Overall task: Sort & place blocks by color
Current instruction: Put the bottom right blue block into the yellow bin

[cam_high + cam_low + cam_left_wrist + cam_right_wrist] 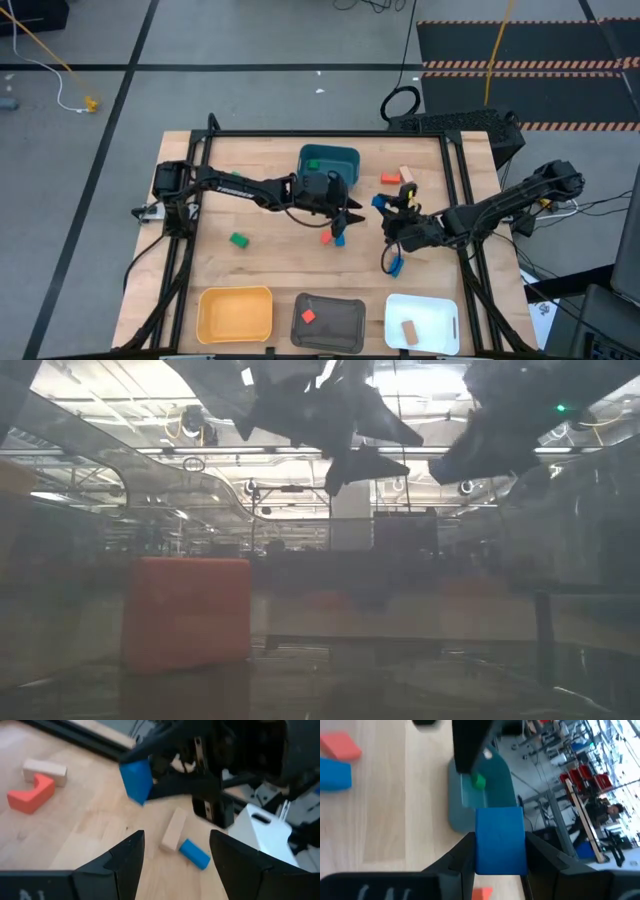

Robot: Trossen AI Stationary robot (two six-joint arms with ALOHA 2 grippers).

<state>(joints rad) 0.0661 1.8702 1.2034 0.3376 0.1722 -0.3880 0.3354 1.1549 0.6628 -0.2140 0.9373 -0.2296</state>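
Note:
My right gripper point(500, 839) point(386, 206) is shut on a blue block point(500, 840) near the table's middle, facing the teal tray point(480, 800), which holds a green block point(478, 781). My left gripper point(176, 834) point(342, 218) is open and hovers just left of it, above a red block point(326, 238) and a blue block point(339, 240) lying on the table. More blocks lie loose: green point(238, 239), blue point(395, 266), a red C-shaped piece point(31, 794), tan point(45, 769), and another tan point(172, 830). My right gripper pinches the blue block between its two fingers, one on each opposite side face point(479, 845). The fingers come roughly level from the table's right side. The block point(136, 780) is lifted clear of the table.
Along the near edge stand a yellow tray point(235, 313), a grey tray point(345, 330) with a red block point(308, 316), and a white tray point(435, 315) with a tan block point(409, 331). The two grippers are close together. A red block point(185, 612) fills the low view's foreground.

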